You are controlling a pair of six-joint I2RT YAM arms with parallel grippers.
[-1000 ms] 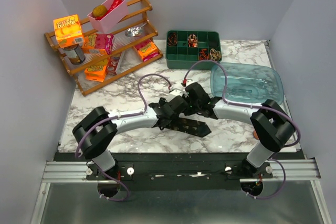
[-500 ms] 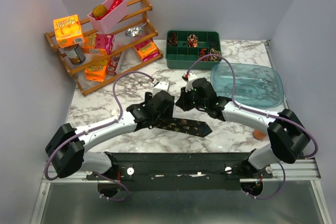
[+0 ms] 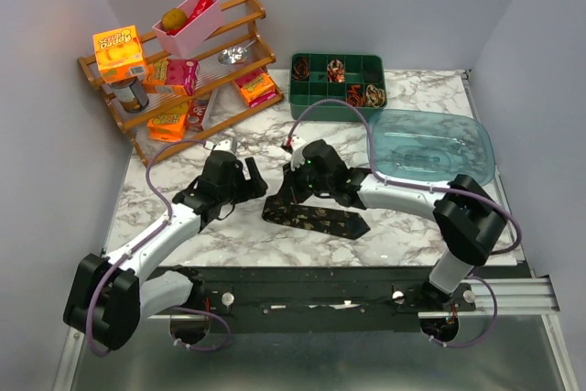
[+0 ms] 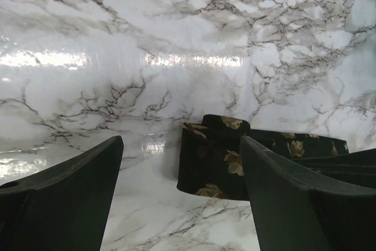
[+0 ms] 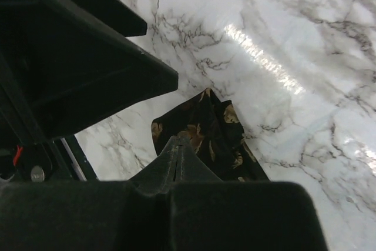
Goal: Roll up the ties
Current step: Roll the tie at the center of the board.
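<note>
**A:** When the right gripper [image 5: 178,140] was over the tie [image 3: 320,219], how far apart were its fingers?

**B:** No gap at all. Both fingers were pressed tog., tips above the tie's left end. In the wrist cam the cloth lay on the table below them.

**A:** And the left gripper [image 4: 181,142]?

**B:** Spread wide, nothing in it. It hung low over the table [image 3: 247,237], w/ the folded tie end ahead, betw. the two fingers but apart from both.

**A:** Where did the tie lie overall?

**B:** Flat, close to the table's near edge, approx. mid-width, pointed end toward the right edge. Dark fabric w/ a small tan pattern.

**A:** Anything you couldn't make out?

**B:** Plenty.
- Top cam: the right fingers covered part of the left end, so the fold there was partly hidden.
- Left wrist cam: the tie was cut off behind the right-hand finger, so the rest was out of sight.
- Right wrist cam: its own fingers blocked the lower half of the view. A big black shape [image 5: 76,57] filled the top-left corner, and I couldn't tell which part of which arm it was.
- No. of layers in the fold: couldn't tell.

**A:** Other ties?

**B:** Small coils [image 3: 337,69] sat in the green box [image 3: 294,89] at the far edge. They were too small to count, and I couldn't tell which compartments they were in.
</note>
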